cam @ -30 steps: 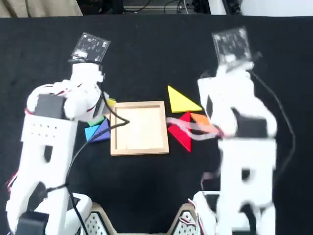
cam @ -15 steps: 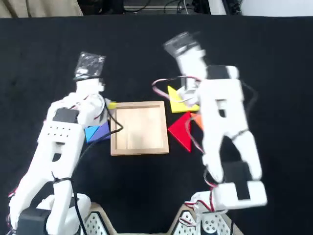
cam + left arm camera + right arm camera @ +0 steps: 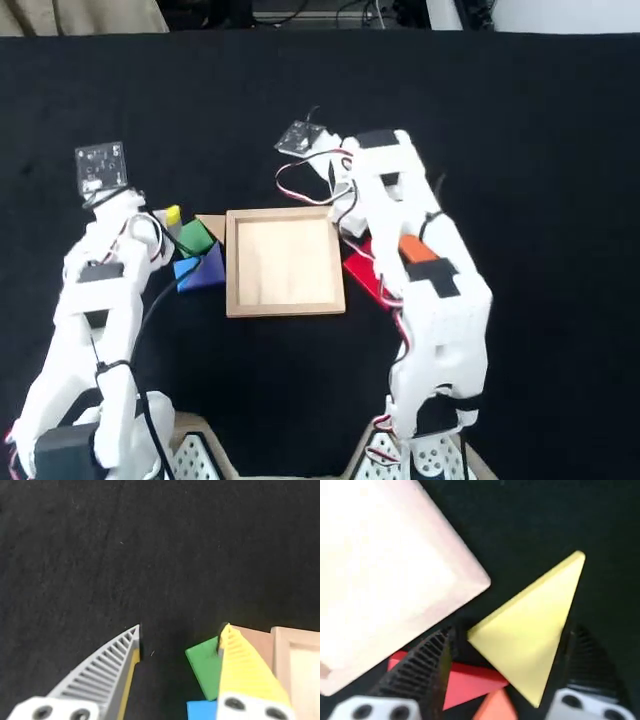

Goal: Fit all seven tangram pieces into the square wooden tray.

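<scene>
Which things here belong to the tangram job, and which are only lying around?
Job: wooden tray, yellow triangle, red triangle, orange piece, green piece, blue piece, purple piece, plain wood-coloured piece.
Lying around: cables, beige cloth beyond the table.

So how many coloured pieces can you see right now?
7. Left of the tray: plain wood-coloured, green, blue, purple. Right of it: big yellow, red, orange. Others may be hidden.

Tray [image 3: 285, 309] central, left pieces [image 3: 200, 271], right pieces [image 3: 359, 273] beside it
</scene>
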You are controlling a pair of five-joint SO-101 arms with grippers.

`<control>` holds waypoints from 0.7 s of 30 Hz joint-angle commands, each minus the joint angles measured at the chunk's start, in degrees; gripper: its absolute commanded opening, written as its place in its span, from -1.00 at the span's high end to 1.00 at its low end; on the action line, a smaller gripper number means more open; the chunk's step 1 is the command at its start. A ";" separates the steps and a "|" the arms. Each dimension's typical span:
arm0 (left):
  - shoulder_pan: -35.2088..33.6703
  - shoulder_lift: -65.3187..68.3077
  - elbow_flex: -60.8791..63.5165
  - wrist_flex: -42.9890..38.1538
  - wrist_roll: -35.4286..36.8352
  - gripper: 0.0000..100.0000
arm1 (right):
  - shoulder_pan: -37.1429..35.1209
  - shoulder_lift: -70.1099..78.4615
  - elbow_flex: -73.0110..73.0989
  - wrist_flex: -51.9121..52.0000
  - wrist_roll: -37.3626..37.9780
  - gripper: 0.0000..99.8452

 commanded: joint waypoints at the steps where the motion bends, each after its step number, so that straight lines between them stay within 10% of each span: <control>1: 0.84 -0.18 0.66 -4.92 0.53 0.49 | 2.55 0.22 -5.76 2.29 3.87 0.32; 21: 0.92 0.09 1.19 -8.26 0.53 0.49 | 3.69 -3.38 -4.00 8.18 8.26 0.25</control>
